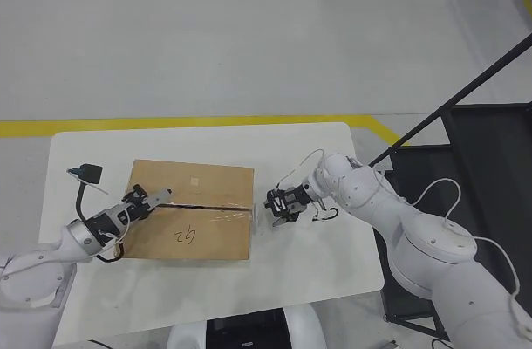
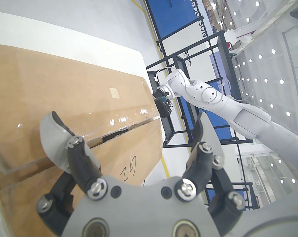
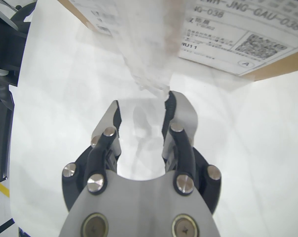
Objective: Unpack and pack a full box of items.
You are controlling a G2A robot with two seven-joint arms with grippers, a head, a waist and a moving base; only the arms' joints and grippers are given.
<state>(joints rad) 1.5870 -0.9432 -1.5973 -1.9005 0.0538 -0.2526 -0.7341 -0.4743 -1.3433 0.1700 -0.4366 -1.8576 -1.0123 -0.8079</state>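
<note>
- Opening step, I think: the cardboard box (image 1: 192, 209) is taped shut.
- Left gripper (image 1: 148, 196) is wide open; right gripper (image 3: 144, 101) is half open, at the clear tape (image 3: 149, 50).
- Next: pinch the tape, then peel.

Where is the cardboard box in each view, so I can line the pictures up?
Top view: cardboard box mid-table, between the arms.
Left wrist view: its brown top, just beyond the left gripper.
Right wrist view: its labelled end wall, facing the right gripper.
Shared landmark: clear tape over the centre seam.
</note>
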